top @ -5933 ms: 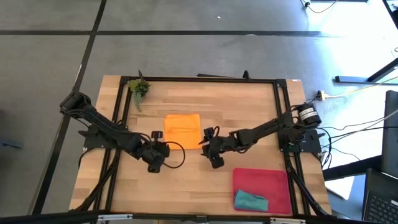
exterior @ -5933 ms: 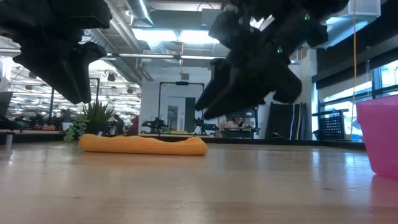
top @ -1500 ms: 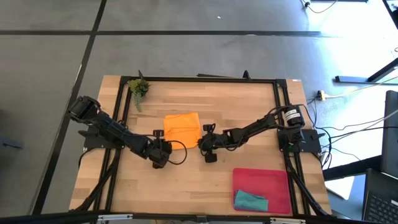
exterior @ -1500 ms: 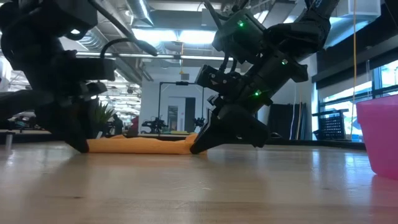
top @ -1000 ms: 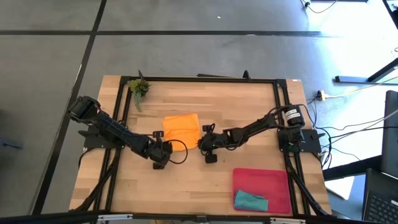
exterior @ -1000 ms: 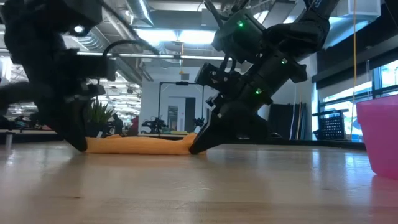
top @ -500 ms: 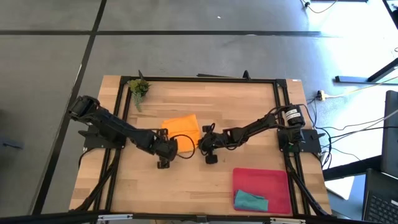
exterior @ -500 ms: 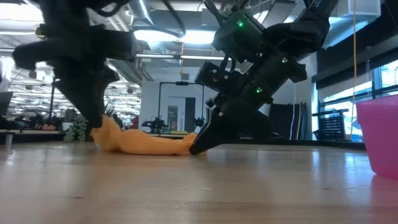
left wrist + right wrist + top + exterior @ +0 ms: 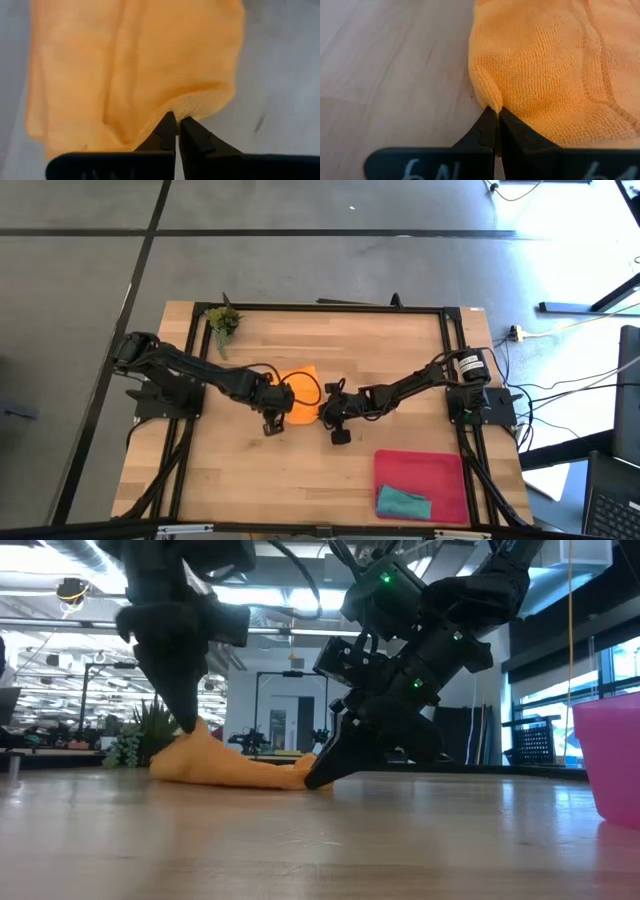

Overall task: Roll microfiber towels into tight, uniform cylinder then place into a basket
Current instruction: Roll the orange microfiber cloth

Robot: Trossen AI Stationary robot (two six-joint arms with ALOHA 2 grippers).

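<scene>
**Both grippers pinching the orange towel**

High view: your orange towel (image 9: 297,392) lies at frame centre, the left gripper (image 9: 279,406) and right gripper (image 9: 327,412) clamped on its lower corners; the teal towel (image 9: 403,503) sits in the basket (image 9: 420,470), lower right.

Low view: the left corner lifts limply, soft and light.

Wrist views: both fingertip pairs nip hemmed corners; hold there.

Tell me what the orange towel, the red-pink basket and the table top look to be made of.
Orange towel: soft looped microfiber-type cloth, matte; its knit-like pile shows in the right wrist view. Basket: probably plastic; smooth, evenly coloured, somewhat translucent wall in the low view. Table top: wood, seemingly butcher-block planks, with pale grain, strip joints and a low sheen.
</scene>
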